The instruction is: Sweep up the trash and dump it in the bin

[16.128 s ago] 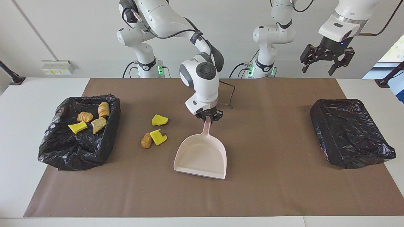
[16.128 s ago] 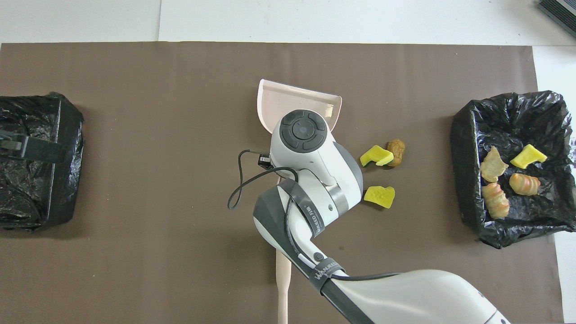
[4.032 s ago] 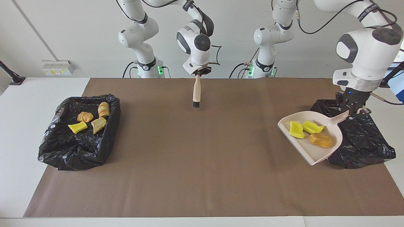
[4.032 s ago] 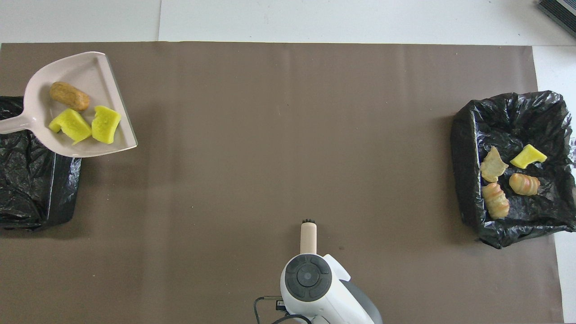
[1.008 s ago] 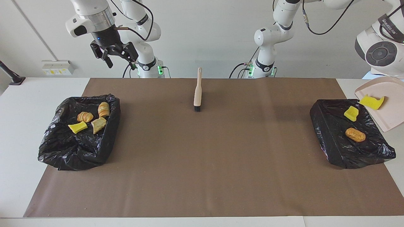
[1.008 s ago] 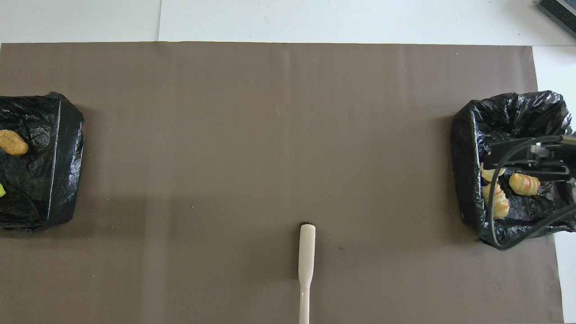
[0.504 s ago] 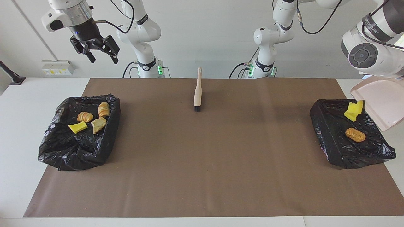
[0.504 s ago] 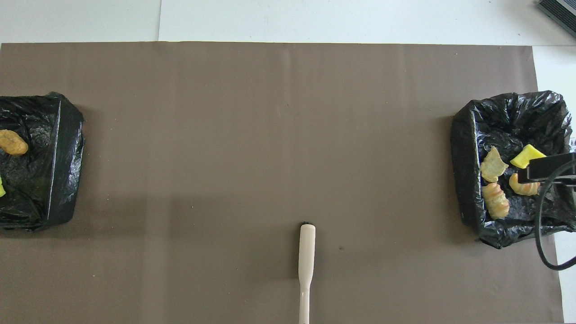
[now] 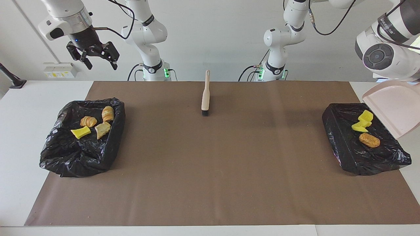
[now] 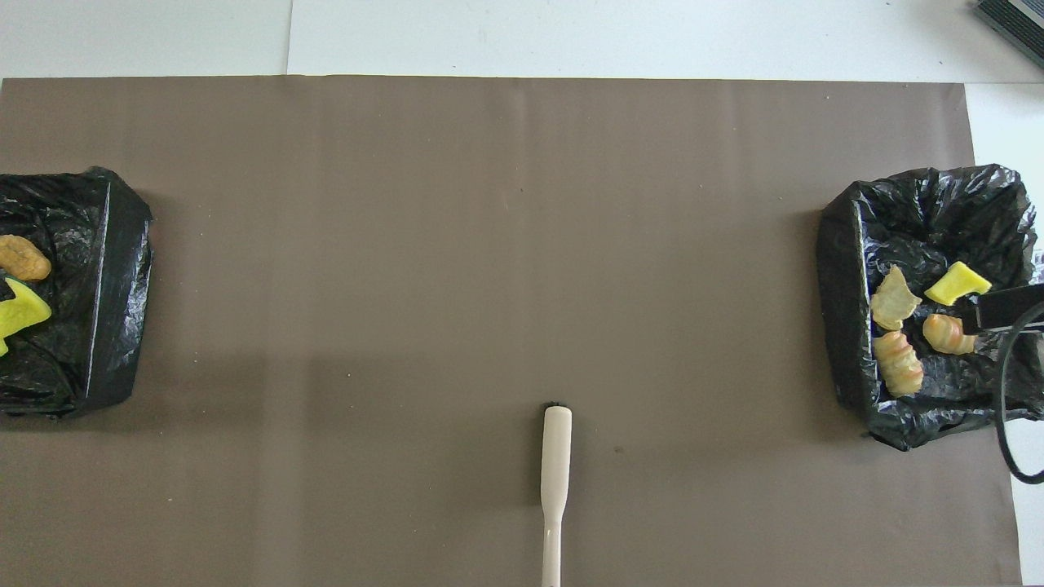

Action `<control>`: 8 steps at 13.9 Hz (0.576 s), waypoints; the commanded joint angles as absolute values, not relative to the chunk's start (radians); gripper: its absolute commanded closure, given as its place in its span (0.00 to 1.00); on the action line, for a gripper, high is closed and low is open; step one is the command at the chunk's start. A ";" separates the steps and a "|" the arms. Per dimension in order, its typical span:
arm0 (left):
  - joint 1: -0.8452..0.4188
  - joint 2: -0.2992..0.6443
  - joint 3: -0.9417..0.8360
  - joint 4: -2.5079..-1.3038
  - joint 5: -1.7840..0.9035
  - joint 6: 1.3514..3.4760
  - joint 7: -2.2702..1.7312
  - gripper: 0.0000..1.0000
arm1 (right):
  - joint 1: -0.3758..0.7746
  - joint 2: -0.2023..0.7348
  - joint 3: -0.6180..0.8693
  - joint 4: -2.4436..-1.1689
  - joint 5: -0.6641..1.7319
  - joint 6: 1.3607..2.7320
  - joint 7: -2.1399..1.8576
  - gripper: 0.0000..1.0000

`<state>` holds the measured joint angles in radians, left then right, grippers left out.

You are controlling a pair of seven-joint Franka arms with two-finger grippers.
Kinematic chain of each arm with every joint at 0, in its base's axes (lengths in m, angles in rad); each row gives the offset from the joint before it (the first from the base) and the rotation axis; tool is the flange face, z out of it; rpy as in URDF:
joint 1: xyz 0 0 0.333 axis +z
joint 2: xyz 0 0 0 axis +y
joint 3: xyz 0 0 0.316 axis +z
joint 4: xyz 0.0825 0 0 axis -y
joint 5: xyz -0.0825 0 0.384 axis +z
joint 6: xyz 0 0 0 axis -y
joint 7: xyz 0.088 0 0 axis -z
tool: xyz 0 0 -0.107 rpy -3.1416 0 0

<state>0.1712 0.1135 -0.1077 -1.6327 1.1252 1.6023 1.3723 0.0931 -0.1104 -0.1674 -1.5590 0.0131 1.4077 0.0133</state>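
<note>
Second yellow chunk [image 9: 359, 126] now in bin [image 9: 341, 137]

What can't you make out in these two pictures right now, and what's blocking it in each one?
- Left gripper: past the right edge of the facing view; outside the overhead view.
- The bin at the left arm's end: cut off by the overhead view's edge.
- Yellow pieces there: overlapping, count unclear.
- Brush: handle end cropped overhead.
</note>
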 commanded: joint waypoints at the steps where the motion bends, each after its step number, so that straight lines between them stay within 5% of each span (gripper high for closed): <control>1: 0.170 0.110 -0.103 -1.632 0.993 1.626 1.355 1.00 | 0.075 -0.114 -0.167 -1.560 0.017 1.407 -0.014 0.00; 8: 0.062 0.117 -0.109 -1.628 0.452 1.598 0.995 1.00 | 0.104 -0.121 -0.150 -1.568 -0.003 1.411 0.043 0.00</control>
